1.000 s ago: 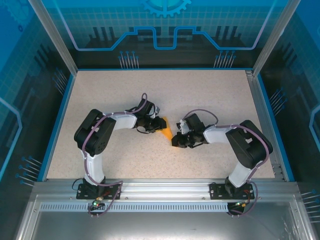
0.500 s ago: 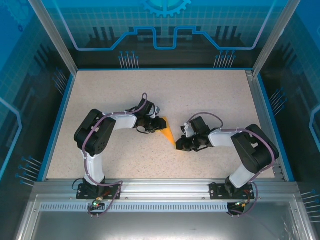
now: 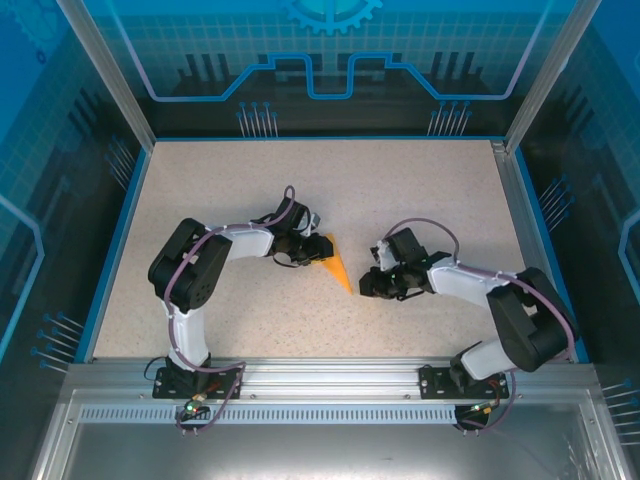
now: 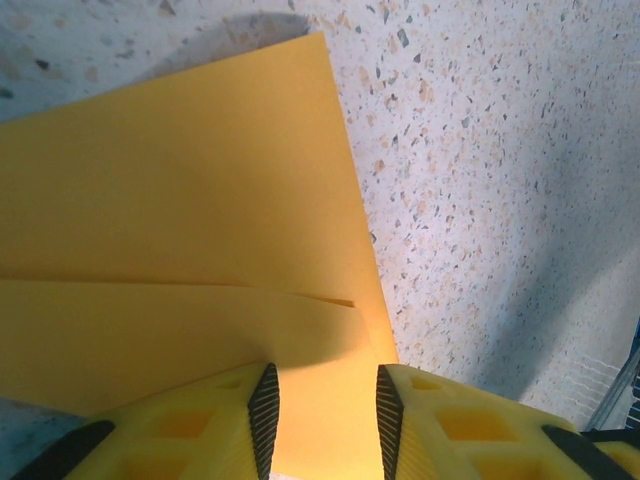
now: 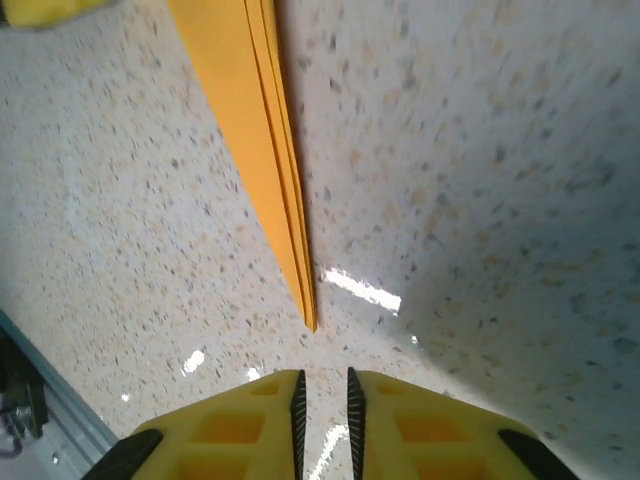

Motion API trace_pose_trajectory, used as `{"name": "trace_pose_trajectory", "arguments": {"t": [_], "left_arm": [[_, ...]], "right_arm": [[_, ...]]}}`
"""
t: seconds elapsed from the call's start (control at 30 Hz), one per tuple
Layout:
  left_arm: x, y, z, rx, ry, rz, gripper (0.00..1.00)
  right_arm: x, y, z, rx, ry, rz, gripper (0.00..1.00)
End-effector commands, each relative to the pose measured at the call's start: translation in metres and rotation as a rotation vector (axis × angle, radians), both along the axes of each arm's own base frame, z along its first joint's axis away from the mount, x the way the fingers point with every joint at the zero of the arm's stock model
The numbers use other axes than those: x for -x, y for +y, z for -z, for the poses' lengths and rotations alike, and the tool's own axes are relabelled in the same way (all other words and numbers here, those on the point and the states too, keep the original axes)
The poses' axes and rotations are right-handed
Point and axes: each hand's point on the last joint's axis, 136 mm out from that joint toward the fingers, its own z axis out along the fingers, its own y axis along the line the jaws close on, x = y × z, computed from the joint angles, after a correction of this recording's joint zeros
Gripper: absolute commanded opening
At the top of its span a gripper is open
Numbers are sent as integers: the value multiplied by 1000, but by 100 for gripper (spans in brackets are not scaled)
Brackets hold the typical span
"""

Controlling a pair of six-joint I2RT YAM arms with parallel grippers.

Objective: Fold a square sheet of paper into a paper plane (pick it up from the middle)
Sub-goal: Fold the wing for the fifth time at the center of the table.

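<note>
Folded orange paper (image 3: 335, 268) lies flat near middle of table (image 3: 420, 190), between both arms, narrow point facing right gripper (image 5: 323, 392). Left gripper (image 4: 322, 400) sits over wide end, jaws part-open, sheet running under gap — pinned or merely straddled, cannot tell. Right gripper: thin slit between pads, nothing in it, just short of tip.

Step judged: sharpening long crease. To do well: anchor wide end, run right pads along layered edge from tip, low and square, avoid snagging loose layers.

No tray or box involved — paper rests directly on table.
</note>
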Motion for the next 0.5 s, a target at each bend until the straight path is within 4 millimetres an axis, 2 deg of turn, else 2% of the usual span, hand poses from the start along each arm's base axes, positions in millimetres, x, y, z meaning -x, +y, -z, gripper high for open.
{"name": "trace_pose_trajectory", "arguments": {"t": [0.0,0.2,0.27,0.47], "left_arm": [[7,11,11,-60,30,-3,37],[0,10,-7,-66,0,-9,39],[-1,11,-14,-79,-10,-13,45],[0,21,-45,-145,-53,-31,48]], "right_arm": [[-15,-11,-14,65,-86,40,24],[-29,-22,-26,114,-172,106,27],[-34,-27,-28,121,-190,147,28],[-46,-30,-30,51,-199,210,28]]}}
